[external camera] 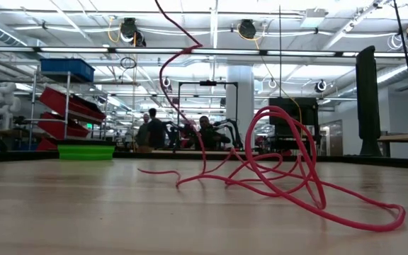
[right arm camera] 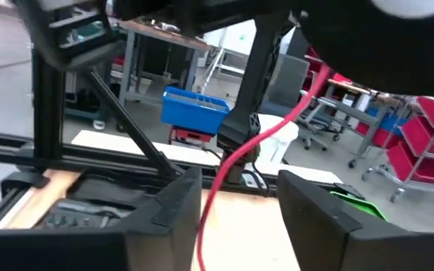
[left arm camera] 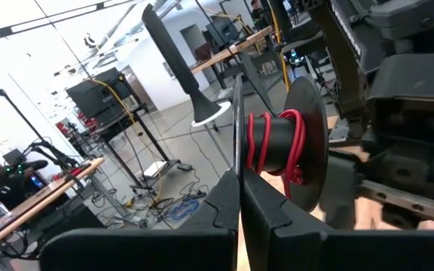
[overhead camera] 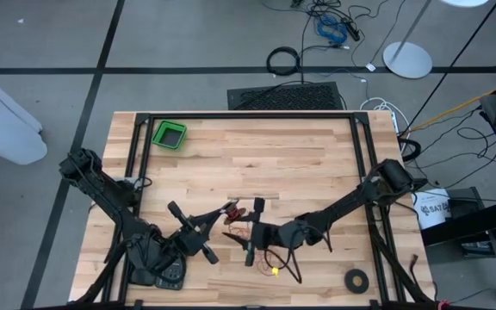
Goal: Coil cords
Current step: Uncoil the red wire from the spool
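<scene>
Loose red cord [external camera: 289, 177] sprawls in slack loops on the wood right in front of the low camera, and one strand of it rises out of sight toward my arms. Only a few turns sit on the black spool [left arm camera: 281, 147], so I judge the coiling barely begun: most of the cord is on the worktop near its front edge, about midway along, and all of that has to be wound on.

My left gripper [left arm camera: 239, 199] is clamped shut on the spool's near flange, holding it up in the air above the front part of the worktop. My right gripper [right arm camera: 236, 199] stands close beside it, fingers apart, with the cord running up between them; I cannot tell whether they touch it, and I do not count it as held.

From above, a tangle of cord lies under the right gripper. A flat black tape ring [overhead camera: 356, 279] rests near the front right corner, and a green bin [overhead camera: 170, 134] sits near the back left corner. The worktop [overhead camera: 300, 164] is pale butcher-block wood inside a black frame.

Beyond it is a bright workshop: red shelf bins, a blue crate, other robot rigs, seated people far off, and cables on the grey floor.
</scene>
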